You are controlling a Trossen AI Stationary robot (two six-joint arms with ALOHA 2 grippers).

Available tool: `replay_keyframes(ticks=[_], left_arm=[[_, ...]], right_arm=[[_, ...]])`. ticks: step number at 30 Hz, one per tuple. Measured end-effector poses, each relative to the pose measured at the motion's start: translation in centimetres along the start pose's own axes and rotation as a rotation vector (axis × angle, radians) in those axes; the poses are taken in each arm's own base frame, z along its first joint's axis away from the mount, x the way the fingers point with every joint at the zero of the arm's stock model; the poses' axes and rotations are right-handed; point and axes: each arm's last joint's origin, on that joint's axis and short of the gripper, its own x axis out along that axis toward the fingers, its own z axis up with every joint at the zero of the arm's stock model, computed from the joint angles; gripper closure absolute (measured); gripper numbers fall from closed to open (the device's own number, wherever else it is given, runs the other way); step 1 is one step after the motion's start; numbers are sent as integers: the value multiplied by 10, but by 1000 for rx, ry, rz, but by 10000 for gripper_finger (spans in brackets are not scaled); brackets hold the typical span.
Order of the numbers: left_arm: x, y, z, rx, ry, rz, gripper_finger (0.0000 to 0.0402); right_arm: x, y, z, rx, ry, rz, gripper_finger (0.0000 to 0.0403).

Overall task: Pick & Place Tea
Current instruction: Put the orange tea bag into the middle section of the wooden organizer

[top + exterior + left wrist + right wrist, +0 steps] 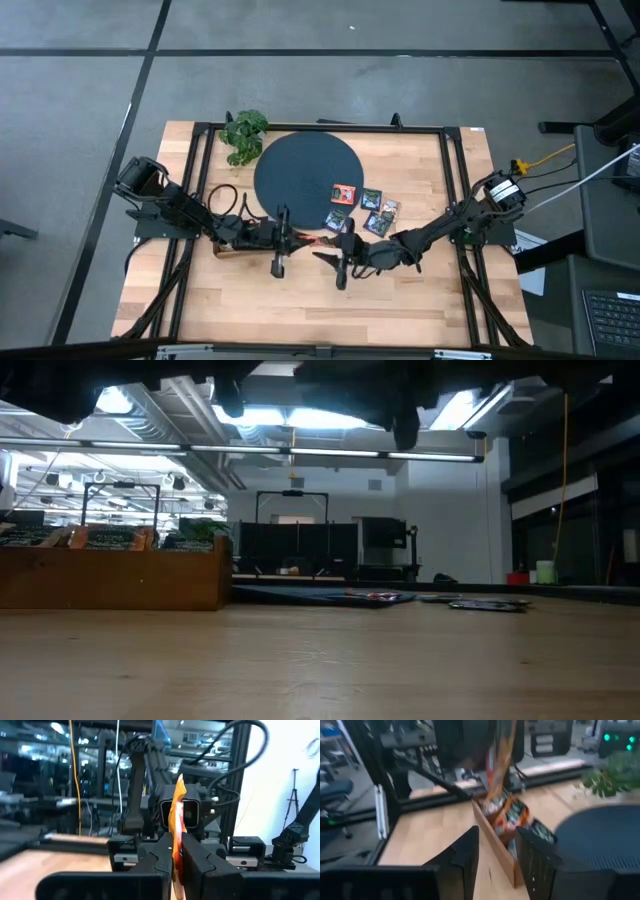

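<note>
Both grippers meet mid-table: left gripper [176, 860] pinches an orange sachet [177, 815] (right gripper [496, 855] spread).

The disc [307, 172] is lying at the back middle of the worktop [400, 290], with the plant [243, 135] just beside its back-left edge. Two sachets are lying on the disc's front-right rim; three more sachets [373, 212] are lying on the worktop just right of it. The tray [115, 572] is sitting front-left of the disc, under the left gripper [283, 238]. The right gripper [347, 248] is hanging just right of it, facing it.
</note>
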Motion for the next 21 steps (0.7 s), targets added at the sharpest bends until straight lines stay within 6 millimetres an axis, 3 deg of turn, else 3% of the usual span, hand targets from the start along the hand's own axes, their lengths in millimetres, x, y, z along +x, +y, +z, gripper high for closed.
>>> replay_keyframes(ticks=[15, 21], left_arm=[[0, -1, 7, 102, -73, -34, 389], [0, -1, 7, 103, -74, -38, 389]], right_arm=[[2, -1, 20, -43, -166, 79, 277], [2, -1, 22, -63, -188, 79, 338]])
